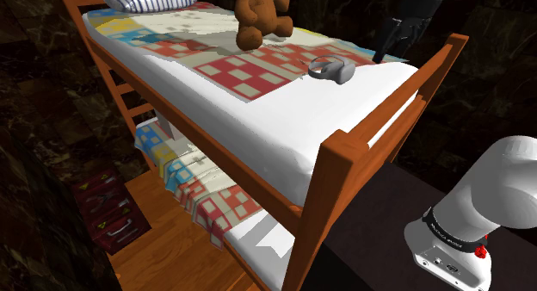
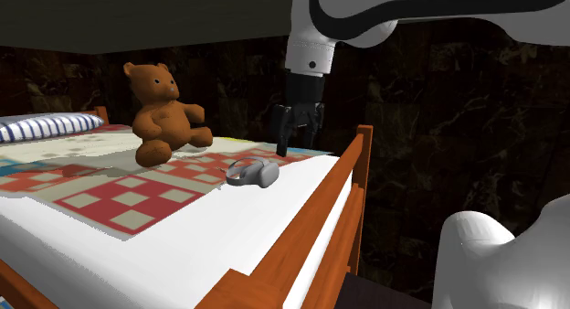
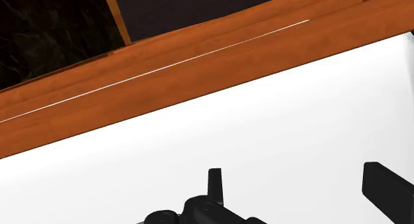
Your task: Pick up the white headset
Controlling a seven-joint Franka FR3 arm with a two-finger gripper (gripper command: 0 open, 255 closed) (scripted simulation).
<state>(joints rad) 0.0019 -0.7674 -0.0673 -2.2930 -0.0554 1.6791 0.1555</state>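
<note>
1. Leftmost in the second exterior view, the pillow (image 2: 46, 125) lies well apart from the work, so I judge it no hazard.
2. Next, the teddy (image 2: 163, 115) sits on the quilt (image 2: 119, 193), near the headset (image 2: 253, 173) and to its left. A grab that pushes rather than clasps could shove the headset against the teddy's leg, and a wide swing could tip the toy.
3. The headset lies on the bed (image 2: 183, 252), on the white sheet just beside the quilt's edge and near the foot end. It looks low and rounded, so fingers closing too high may slide off its shell. The bedding is probably soft, so pressing down could sink the headset rather than seat it between the fingers.
4. The pincer (image 2: 294, 144) hangs released above the sheet. Its fingers (image 3: 214, 183) stand apart with nothing between them. It is to the headset's right and apart from it. The wrist view looks onto bare sheet and wood, so the pincer seems not yet lined up, and clenching here would catch nothing.
5. Rightmost, the rail (image 2: 320, 216) runs near the pincer. A careless descent or sideways move could knock a finger against the wood, and a nudge to the right could slide the headset toward that edge.
</note>
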